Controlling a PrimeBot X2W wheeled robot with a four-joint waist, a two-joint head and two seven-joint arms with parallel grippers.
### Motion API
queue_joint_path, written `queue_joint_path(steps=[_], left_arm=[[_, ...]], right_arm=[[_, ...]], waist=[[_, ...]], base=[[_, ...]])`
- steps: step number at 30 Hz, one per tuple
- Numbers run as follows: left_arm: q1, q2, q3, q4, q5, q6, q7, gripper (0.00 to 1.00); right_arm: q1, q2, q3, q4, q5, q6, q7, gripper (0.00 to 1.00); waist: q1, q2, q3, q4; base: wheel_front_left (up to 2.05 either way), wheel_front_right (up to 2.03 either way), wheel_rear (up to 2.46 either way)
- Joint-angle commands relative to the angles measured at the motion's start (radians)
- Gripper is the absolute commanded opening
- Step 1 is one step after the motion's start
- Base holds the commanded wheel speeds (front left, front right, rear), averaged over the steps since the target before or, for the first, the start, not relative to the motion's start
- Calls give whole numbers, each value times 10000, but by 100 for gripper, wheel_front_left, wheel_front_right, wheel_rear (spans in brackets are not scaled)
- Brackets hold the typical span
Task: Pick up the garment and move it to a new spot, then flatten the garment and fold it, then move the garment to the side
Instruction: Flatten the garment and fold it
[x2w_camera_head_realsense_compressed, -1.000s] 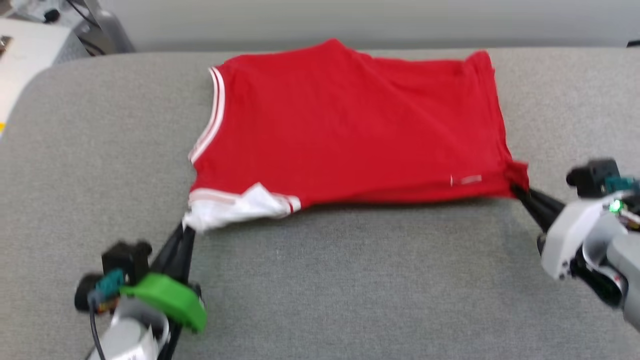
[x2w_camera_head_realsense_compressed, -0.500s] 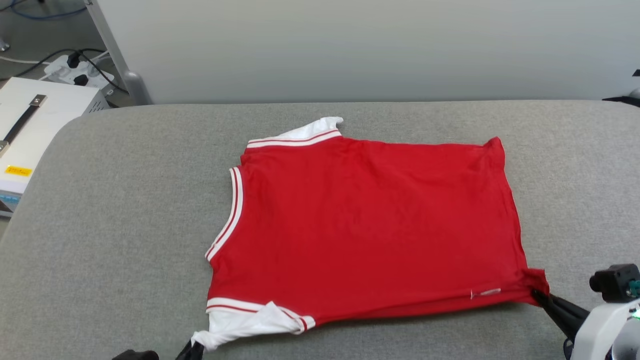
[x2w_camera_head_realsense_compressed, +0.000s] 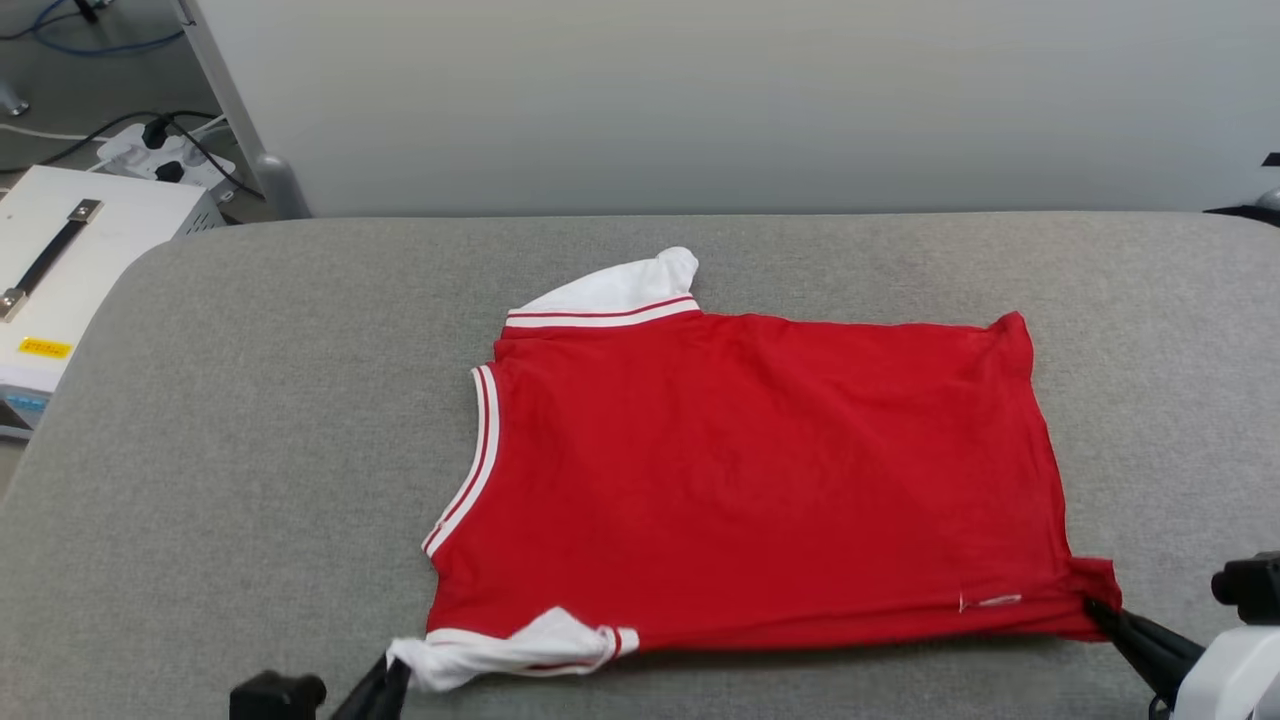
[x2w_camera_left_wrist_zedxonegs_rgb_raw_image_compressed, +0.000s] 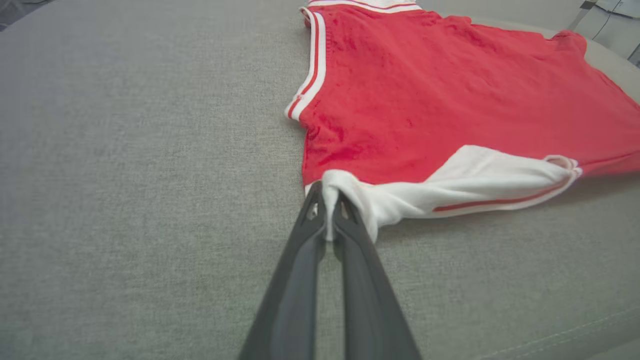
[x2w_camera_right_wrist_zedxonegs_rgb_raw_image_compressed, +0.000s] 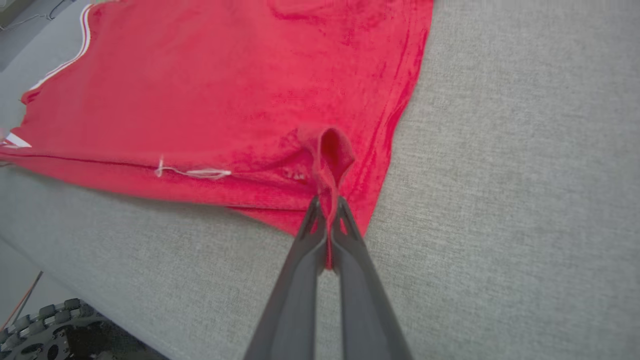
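Red garment (x2w_camera_head_realsense_compressed: 760, 470) lies back-up near the grey padded table (x2w_camera_head_realsense_compressed: 250, 450)'s front edge, left gripper (x2w_camera_left_wrist_zedxonegs_rgb_raw_image_compressed: 328, 205) clamped on its white sleeve (x2w_camera_left_wrist_zedxonegs_rgb_raw_image_compressed: 480, 185), right gripper (x2w_camera_right_wrist_zedxonegs_rgb_raw_image_compressed: 327, 207) pinching its hem corner, seemingly to stretch it flat.

Grey cloth-covered table (x2w_camera_head_realsense_compressed: 250, 420), rounded at the far left corner, with a stitched seam along one edge. Carries a red shirt (x2w_camera_head_realsense_compressed: 760, 480), spread nearly flat right of the middle, plain side up. Neck trim (x2w_camera_head_realsense_compressed: 470, 460), striped red and white, to the left; hem (x2w_camera_head_realsense_compressed: 1040, 450) to the right. Far sleeve (x2w_camera_head_realsense_compressed: 620, 290) white, flat on the cloth. Near sleeve (x2w_camera_head_realsense_compressed: 510, 648) white, bunched, drawn to a point leftward close to the front edge.
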Motion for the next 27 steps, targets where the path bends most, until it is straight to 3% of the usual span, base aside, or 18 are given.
queue_joint_path(steps=[1, 9, 14, 27], left_arm=[[-620, 161, 6, -14, 101, -45, 32, 0], [-3521, 504, -641, 669, 506, -356, 446, 0], [-5229, 593, -1257, 1780, 559, -451, 422, 0], [-7093, 306, -3481, 5460, -528, -477, -512, 0]], right_arm=[[-22, 30, -249, -41, -106, -13, 98, 0], [-769, 439, -1322, -335, -367, -13, 877, 0], [-1323, 719, -1680, -265, -495, -13, 1377, 0], [-2341, 1521, -1431, 1141, -817, -13, 2008, 0]], waist=[[1, 0, 127, 58], [1, 0, 841, -82], [1, 0, 1413, -163], [1, 0, 2444, -261]], base=[[0, 0, 0], [0, 0, 0], [0, 0, 0], [0, 0, 0]])
